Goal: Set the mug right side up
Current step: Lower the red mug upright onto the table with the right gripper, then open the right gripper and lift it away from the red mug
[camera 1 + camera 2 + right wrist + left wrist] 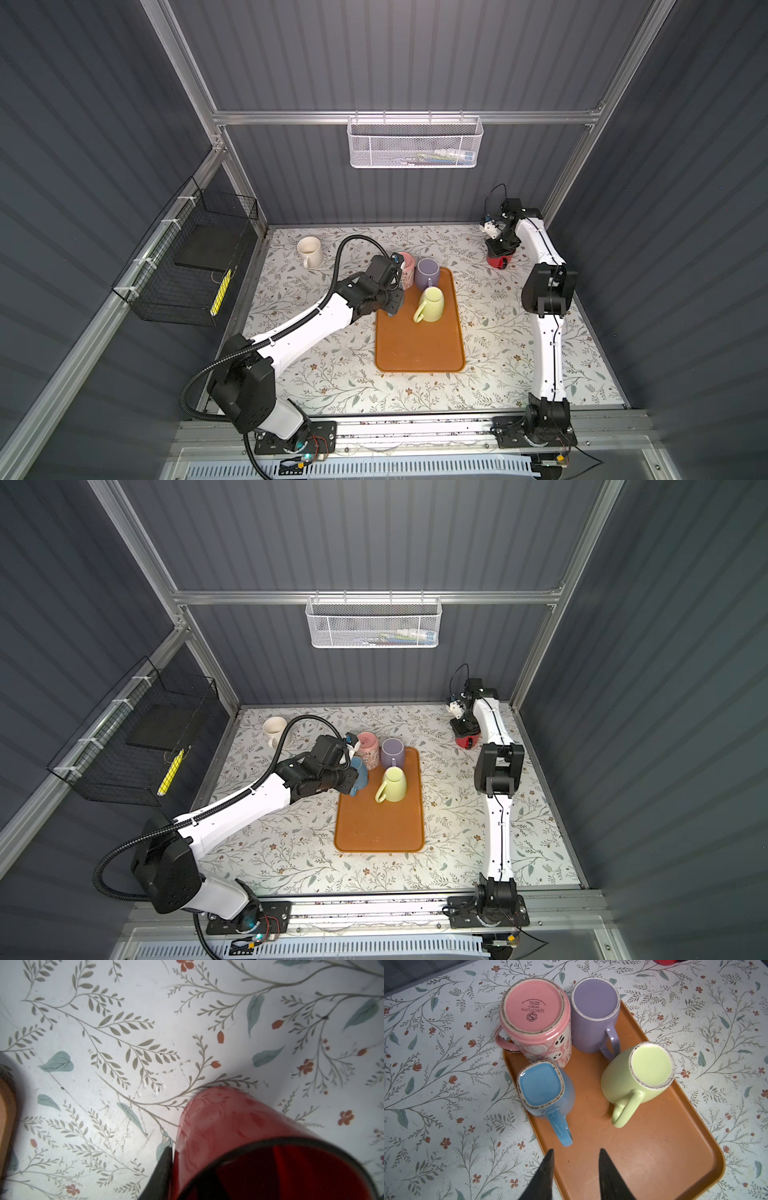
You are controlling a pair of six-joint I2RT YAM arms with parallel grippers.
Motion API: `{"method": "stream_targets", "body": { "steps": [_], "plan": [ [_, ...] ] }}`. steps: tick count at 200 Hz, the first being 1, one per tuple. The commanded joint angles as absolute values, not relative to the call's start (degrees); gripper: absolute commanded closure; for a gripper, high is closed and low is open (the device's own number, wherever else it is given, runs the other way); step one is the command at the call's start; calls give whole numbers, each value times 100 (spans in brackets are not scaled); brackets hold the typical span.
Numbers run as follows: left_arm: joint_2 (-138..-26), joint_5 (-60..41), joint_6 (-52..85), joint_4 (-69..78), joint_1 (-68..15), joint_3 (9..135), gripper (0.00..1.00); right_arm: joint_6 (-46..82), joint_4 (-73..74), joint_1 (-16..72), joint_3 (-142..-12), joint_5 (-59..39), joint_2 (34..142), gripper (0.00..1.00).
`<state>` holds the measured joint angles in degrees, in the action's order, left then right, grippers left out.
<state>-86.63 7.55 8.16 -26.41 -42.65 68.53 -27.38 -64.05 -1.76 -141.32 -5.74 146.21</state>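
A red mug (224, 1122) stands right side up at the back right of the table (500, 262), its dark mouth facing the right wrist camera. My right gripper (187, 1159) straddles its wall, one finger (164, 1163) outside and the other inside; a thin sliver of light shows beside the outer finger. On the orange tray (643, 1157) stand a blue mug (542, 1086), a pink mug (533, 1007), a purple mug (593, 1001) and a green mug (650, 1064), all bottom up. My left gripper (576, 1155) hangs open and empty just short of the blue mug's handle.
A cream mug (309, 249) stands upright at the back left of the floral table. A black wire basket (195, 257) hangs on the left wall and a white mesh basket (413, 143) on the back rail. The tray's near half (419, 349) is bare.
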Motion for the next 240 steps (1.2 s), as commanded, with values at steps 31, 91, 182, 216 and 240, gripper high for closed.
{"method": "stream_targets", "body": {
  "steps": [31, 91, 182, 216, 240],
  "plan": [
    [-8621, 791, 927, -2780, -4253, 6970, 64, -2731, -6460, -149, -14229, -508, 14541, 71],
    [-8420, 806, 959, -2773, -4254, 6856, 63, -2694, -6399, -132, -14128, -452, 14155, 69],
    [-7957, 807, 1085, -2792, -4354, 6535, 61, -2587, -6171, -127, -13492, -404, 13266, 65],
    [-7891, 1094, 1090, -2859, -4688, 6480, 60, -2358, -6099, -123, -13101, -388, 12718, 64],
    [-7787, 1239, 1140, -2901, -4881, 6405, 60, -2158, -5933, -114, -12439, -397, 12186, 61]
  ]
}}
